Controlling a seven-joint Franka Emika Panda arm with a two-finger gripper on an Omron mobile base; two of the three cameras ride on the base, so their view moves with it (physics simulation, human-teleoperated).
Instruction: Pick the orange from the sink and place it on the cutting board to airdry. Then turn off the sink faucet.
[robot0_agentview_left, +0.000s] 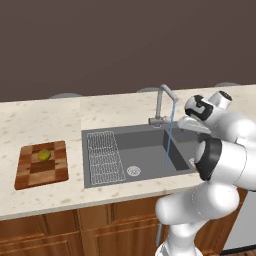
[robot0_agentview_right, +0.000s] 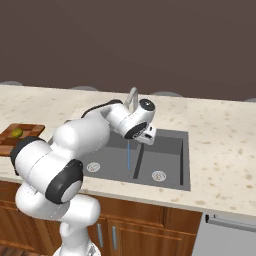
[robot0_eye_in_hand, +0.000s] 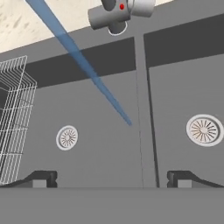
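One of two steps looks done: orange (robot0_agentview_left: 44, 155) sits on the cutting board (robot0_agentview_left: 30, 175), left of the sink (robot0_agentview_left: 145, 152) on the bench (robot0_agentview_left: 45, 117). Sink basins hold no fruit. Remaining: sink faucet (robot0_agentview_left: 164, 102) is running, blue water stream (robot0_eye_in_hand: 83, 65) falling into the basin near the divider. End effector (robot0_eye_in_hand: 111, 178) hangs over the sink with jaws fully apart, holding nothing, looking down at the two drains with the faucet base and its lever at the top of the hand view. Next, I'd guess: reach up to that lever and shut it off.
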